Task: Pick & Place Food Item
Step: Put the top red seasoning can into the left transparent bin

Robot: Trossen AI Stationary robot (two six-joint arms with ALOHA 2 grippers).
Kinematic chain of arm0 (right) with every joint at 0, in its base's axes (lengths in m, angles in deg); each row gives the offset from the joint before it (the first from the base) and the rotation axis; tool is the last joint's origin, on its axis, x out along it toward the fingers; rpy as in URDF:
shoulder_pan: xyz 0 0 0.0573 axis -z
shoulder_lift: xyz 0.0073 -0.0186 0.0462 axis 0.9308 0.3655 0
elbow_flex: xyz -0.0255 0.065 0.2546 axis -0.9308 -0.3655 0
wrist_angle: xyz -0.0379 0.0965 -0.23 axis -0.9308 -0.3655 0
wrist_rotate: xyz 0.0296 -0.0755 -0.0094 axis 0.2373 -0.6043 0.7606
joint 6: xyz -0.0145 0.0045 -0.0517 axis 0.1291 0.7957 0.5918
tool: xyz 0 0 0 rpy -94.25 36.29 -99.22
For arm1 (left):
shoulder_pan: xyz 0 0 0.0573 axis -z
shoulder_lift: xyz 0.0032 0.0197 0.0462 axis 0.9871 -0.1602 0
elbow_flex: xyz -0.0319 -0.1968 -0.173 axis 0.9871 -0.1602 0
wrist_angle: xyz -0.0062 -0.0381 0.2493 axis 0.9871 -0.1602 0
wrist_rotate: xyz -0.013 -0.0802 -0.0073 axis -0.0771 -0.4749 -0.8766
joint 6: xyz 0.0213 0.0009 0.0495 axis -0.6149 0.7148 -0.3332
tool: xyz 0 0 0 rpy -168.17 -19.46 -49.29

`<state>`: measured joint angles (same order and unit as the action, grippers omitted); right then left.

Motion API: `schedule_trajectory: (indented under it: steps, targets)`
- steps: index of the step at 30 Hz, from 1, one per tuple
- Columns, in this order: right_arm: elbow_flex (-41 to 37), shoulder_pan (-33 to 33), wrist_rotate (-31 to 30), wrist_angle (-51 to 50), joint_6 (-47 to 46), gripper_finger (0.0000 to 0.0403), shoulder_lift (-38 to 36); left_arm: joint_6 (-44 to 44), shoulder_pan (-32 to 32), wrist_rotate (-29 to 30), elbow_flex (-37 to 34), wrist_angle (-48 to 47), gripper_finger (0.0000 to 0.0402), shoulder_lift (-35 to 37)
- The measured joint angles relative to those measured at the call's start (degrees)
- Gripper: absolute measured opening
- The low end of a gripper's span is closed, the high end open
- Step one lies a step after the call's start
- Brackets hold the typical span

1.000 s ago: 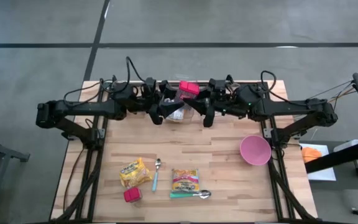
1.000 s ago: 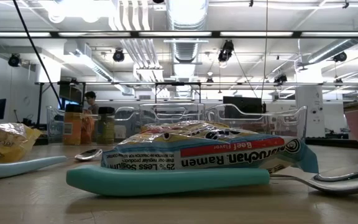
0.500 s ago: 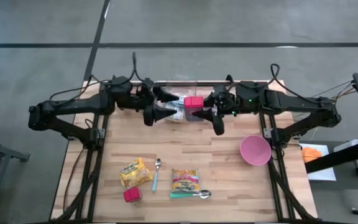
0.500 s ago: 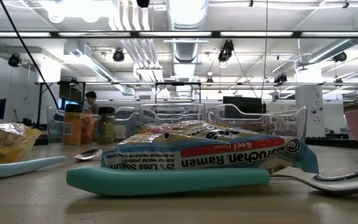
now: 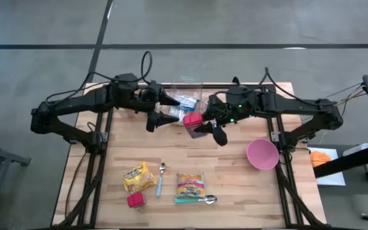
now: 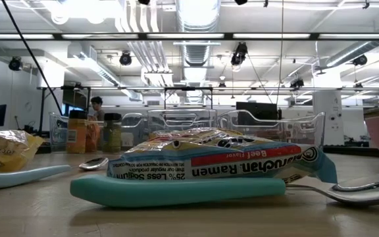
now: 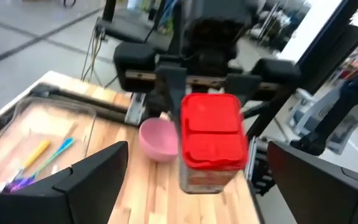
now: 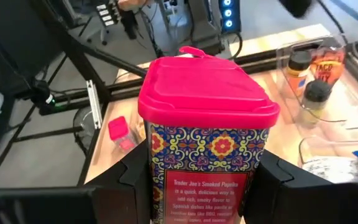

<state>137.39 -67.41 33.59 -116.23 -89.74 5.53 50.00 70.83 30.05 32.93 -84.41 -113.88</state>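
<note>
The right end effector point(image 5: 203, 124) pinches a spice tin point(image 5: 192, 121) with a pink lid by its sides, holding it above the middle of the tabletop point(image 5: 235, 172), just in front of the clear bins point(image 5: 185, 101) at the back edge. The left end effector point(image 5: 163, 108) hangs just beside the tin with its fingers spread wide and nothing between them. Nearer the front lie two noodle packets point(image 5: 190, 184), two spoons point(image 5: 161, 178), a small red jar point(image 5: 135, 200) and a pink bowl point(image 5: 262, 154)
</note>
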Motion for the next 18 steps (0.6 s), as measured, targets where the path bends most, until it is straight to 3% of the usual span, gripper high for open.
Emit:
schedule_trajectory:
  steps: [5, 18]
  targets:
    - [0.52, 0.04, 2.07, 0.23, 0.07, 0.0158, 2.32, -0.14, 0.03, -0.52, 1.24, -3.59, 0.0392, -2.05]
    - [3.13, 0.07, 2.81, -1.55, -0.49, 0.0158, 8.64, 0.34, 0.13, -9.30, 1.24, -4.93, 0.0392, -4.21]
